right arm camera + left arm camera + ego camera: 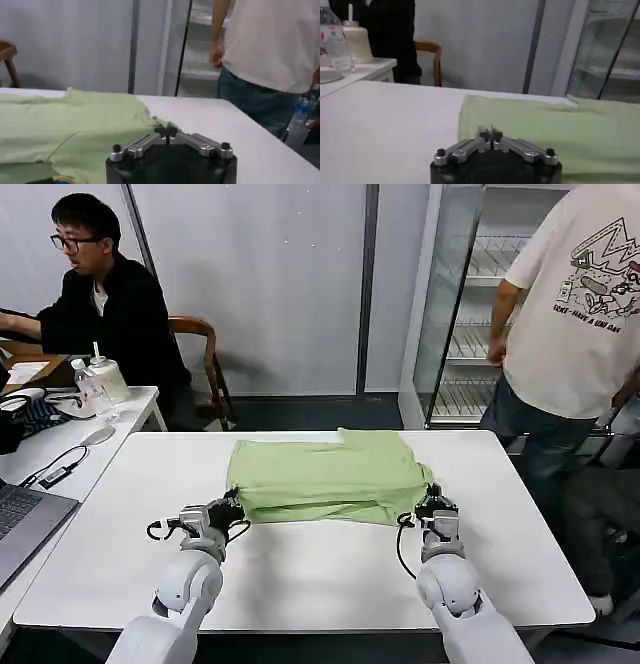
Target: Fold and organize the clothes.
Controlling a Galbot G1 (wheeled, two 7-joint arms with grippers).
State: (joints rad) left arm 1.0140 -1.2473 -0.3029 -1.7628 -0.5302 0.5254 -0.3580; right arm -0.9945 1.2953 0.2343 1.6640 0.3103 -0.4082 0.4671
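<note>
- White table (300, 574) carries the folded green T-shirt (325, 474).
- Left tool (228, 512) pinches the T-shirt's near left corner, fingers closed.
- Right tool (433, 506) clamps the near right corner.

Far right, a standing person's beige shirt (575, 304) bears a cartoon graphic above one line of dark lettering, too small to make out. Nothing else carries legible text.

Even, bright overhead lighting; faint soft shadows on the white counter (320, 574). Wrist views show softly blurred backgrounds; no glare.
</note>
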